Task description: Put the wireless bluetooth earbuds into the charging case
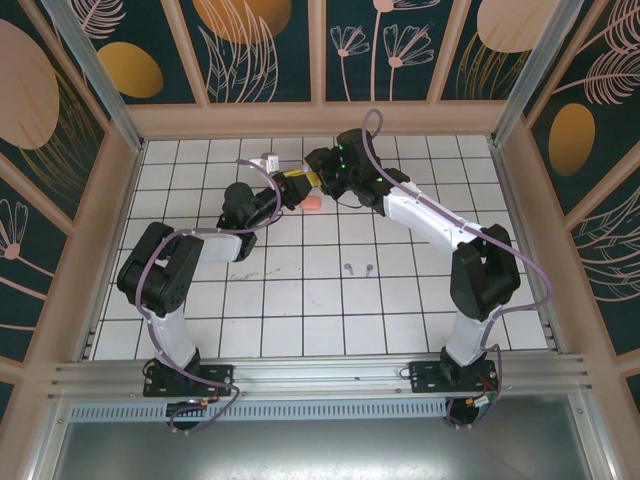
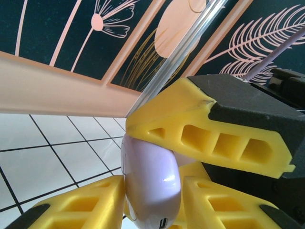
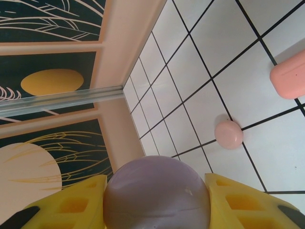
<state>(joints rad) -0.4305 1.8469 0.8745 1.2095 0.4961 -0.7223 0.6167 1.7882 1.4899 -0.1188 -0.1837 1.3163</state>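
A pale purple charging case (image 2: 150,176) hangs above the table at the far middle, closed as far as I can see. My right gripper (image 3: 157,191) is shut on it, the rounded shell (image 3: 157,198) sitting between its yellow fingers. My left gripper (image 2: 152,193) meets it from the left, with its two fingers pressed against the case's sides. One finger (image 2: 209,133) of the right gripper crosses above the case in the left wrist view. Both grippers, left (image 1: 294,187) and right (image 1: 320,179), meet tip to tip. Two purple earbuds (image 1: 358,268) lie side by side on the middle tiles.
A coral case (image 1: 312,203) lies on the tiles just below the grippers, and it appears again in the right wrist view (image 3: 289,75). A pale pink rounded case (image 3: 228,134) sits near it. A whitish part of the left arm's wrist shows near the back wall (image 1: 320,120).
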